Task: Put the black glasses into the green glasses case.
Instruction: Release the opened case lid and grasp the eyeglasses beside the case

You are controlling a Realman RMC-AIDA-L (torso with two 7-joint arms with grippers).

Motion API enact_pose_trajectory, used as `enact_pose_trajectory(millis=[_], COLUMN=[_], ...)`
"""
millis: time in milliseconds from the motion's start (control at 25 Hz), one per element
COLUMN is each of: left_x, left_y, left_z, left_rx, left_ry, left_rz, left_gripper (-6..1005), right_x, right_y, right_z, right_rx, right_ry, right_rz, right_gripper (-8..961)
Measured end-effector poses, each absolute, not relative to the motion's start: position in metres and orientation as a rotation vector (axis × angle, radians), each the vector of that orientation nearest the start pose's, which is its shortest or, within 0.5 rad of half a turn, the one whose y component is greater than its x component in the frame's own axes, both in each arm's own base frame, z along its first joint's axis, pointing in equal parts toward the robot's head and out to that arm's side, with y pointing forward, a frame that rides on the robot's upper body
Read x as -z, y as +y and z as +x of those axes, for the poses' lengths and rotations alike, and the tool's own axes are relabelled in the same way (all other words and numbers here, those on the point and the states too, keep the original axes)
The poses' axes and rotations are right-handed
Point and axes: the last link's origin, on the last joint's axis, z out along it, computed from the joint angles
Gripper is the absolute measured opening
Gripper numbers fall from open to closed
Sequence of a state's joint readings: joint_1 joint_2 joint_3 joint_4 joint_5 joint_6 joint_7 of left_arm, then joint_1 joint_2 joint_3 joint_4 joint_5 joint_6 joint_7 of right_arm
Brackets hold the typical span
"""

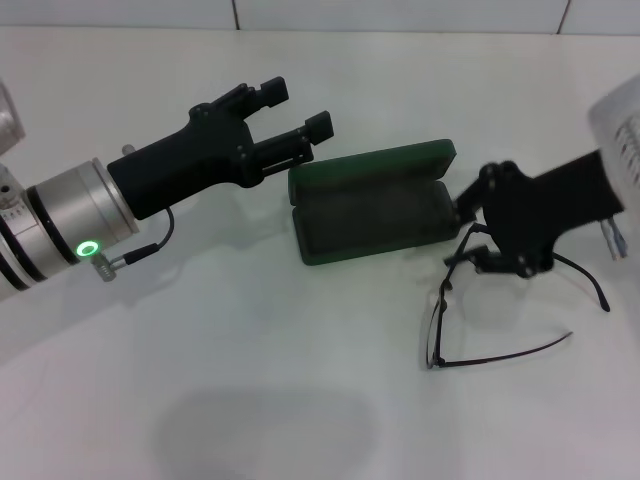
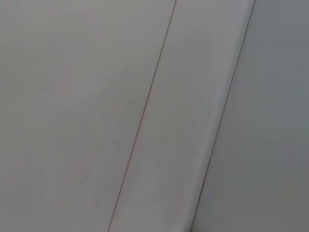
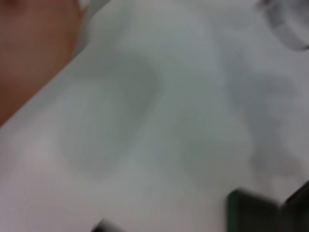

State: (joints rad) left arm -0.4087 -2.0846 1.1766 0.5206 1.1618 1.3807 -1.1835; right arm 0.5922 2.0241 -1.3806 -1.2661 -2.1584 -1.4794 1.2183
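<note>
The green glasses case [image 1: 372, 203] lies open in the middle of the white table, with its lid raised at the back and its dark lining showing. The case is empty. The black glasses [image 1: 437, 326] are just right of the case, tilted, with their temple arms spread toward the right. My right gripper [image 1: 478, 256] reaches in from the right and is opening at the glasses' frame beside the case's right end. My left gripper [image 1: 300, 110] is open and empty, hovering just left of the case's back left corner. A blurred green corner of the case shows in the right wrist view [image 3: 246, 212].
The white table [image 1: 250, 380] spreads around the case. A tiled wall [image 1: 400, 12] runs along the back edge. The left wrist view shows only pale tiled surface [image 2: 145, 116]. A brown area [image 3: 29, 53] lies beyond the table edge in the right wrist view.
</note>
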Motion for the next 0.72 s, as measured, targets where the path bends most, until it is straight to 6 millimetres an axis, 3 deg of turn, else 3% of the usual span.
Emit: enact_pose_trajectory(millis=[240,480,640,720], left_x=[0.017,0.015,0.015,0.016], left_y=[0.329,0.331,0.332,0.332], left_z=[-0.242,-0.241,-0.241,-0.240], left_rx=[1.196,1.216,1.208,1.204], left_ry=[-0.701,-0.754,-0.755,-0.752], left_rz=[-2.350,-2.347,-2.351,-2.352], left_gripper=[893,893,893,893], right_x=[-0.011,-0.037,-0.043,-0.043], right_y=[0.360,0.367,0.365,0.364], right_z=[0.151,0.162,0.176,0.182], right_rx=[-0.240,-0.693,-0.835,-0.872], right_ry=[-0.497,-0.108,0.020,0.059], right_rz=[-2.901,-2.798,-2.669,-2.595], right_gripper=[395,431,455,539])
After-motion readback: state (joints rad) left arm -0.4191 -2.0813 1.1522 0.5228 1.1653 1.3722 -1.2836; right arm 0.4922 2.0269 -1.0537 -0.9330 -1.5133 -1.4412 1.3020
